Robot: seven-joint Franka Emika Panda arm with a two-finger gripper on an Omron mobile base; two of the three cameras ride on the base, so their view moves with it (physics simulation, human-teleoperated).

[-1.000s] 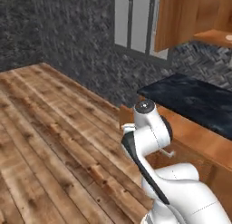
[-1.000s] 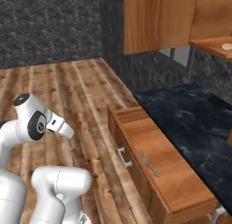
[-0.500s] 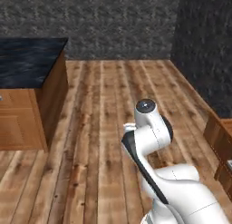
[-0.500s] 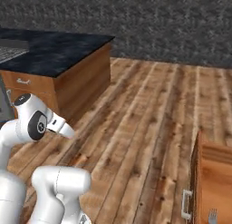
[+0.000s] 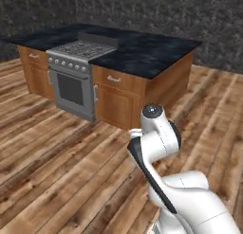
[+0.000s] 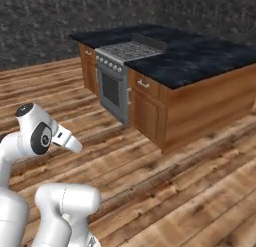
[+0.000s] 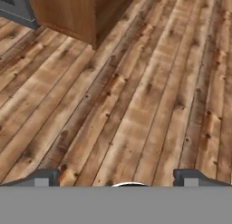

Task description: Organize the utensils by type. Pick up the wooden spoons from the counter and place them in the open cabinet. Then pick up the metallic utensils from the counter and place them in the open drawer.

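Counter [image 5: 156,50] corner cut off in hand view; jaws spread, empty.

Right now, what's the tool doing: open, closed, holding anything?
Tool: open, tips wide apart, nothing between them, pointing down at bare wooden floor.

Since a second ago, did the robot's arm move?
No. The arm keeps its folded pose against the robot's body; the kitchen island came into view because the base turned.
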